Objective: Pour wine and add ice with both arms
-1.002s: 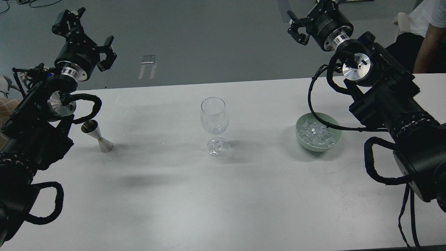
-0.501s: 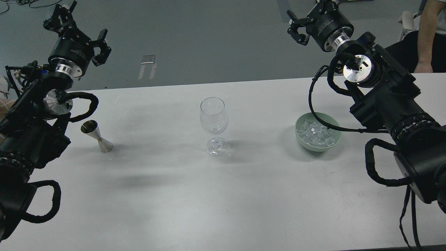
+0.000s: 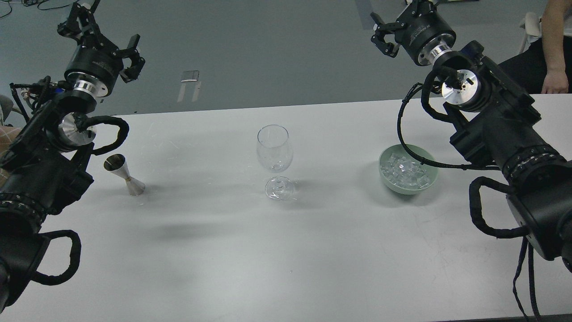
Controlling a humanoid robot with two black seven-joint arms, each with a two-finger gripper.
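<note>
A pale grey table [image 3: 223, 250] fills most of the view, its far edge running across in front of a darker grey floor [image 3: 268, 49]. Three things stand on it, well apart, in a loose row. On the left is a small metal measuring cup [image 3: 124, 174], hourglass-shaped and upright. In the middle stands a clear stemmed glass [image 3: 275, 161], upright on its round foot. On the right sits a pale green bowl [image 3: 388, 182] filled with clear ice cubes [image 3: 407, 171]. Soft shadows lie on the tabletop beside each of them.
</note>
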